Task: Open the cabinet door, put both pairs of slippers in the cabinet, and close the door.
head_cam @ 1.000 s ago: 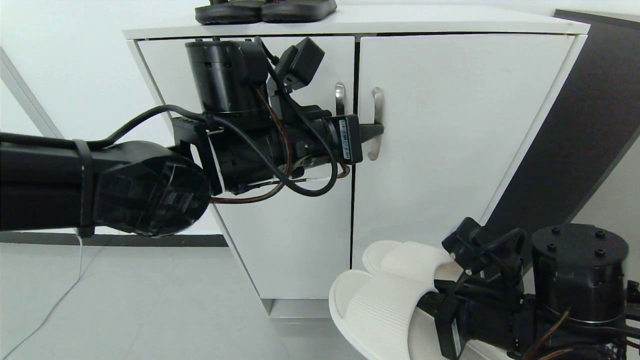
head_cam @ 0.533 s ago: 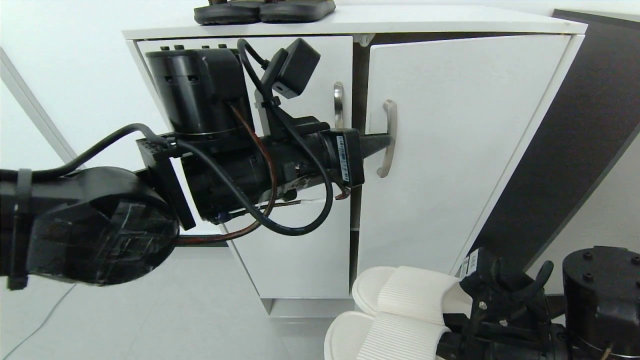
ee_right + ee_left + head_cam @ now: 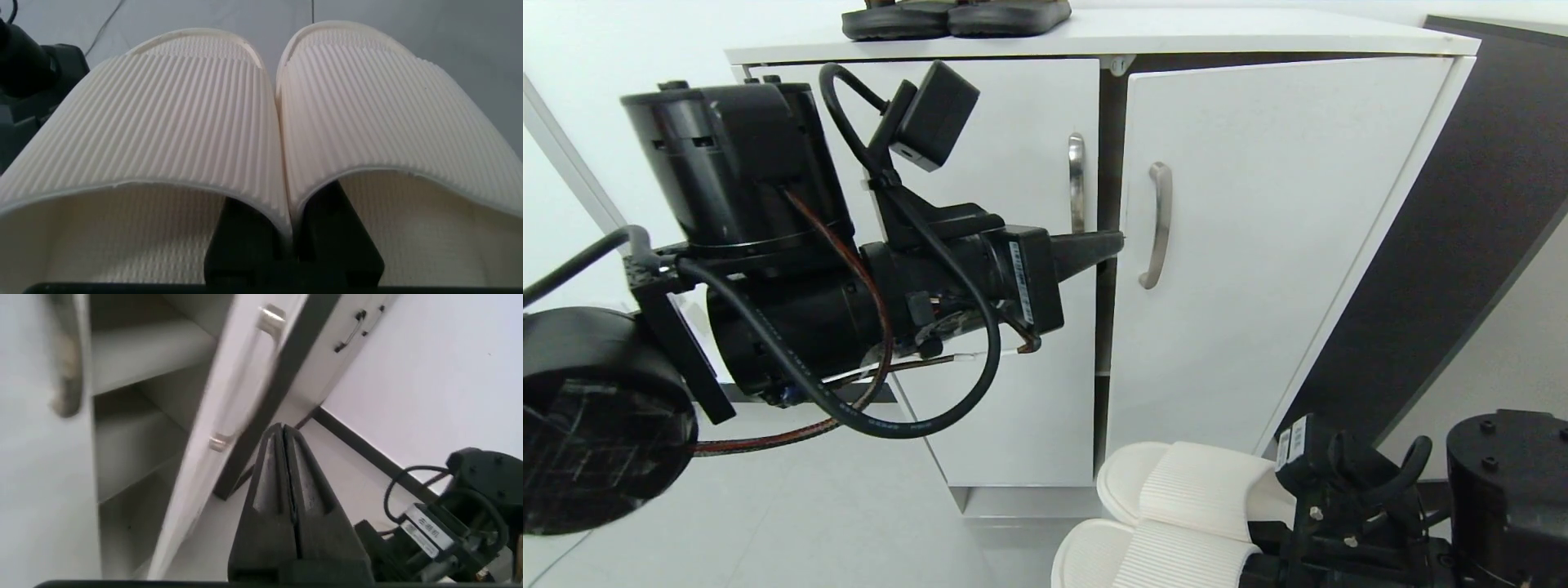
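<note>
Our left gripper, fingers pressed together, points at the cabinet, with its tip at the nine o'clock edge of the ajar door. Our right gripper pinches the white slippers at the cabinet's five o'clock. Black slippers rest on top, at eleven.

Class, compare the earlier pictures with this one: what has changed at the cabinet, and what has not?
The left pincer pulled the right door ajar, then let go of its handle and drew back, shut. The white slippers shifted a little. The black slippers stayed on top.
</note>
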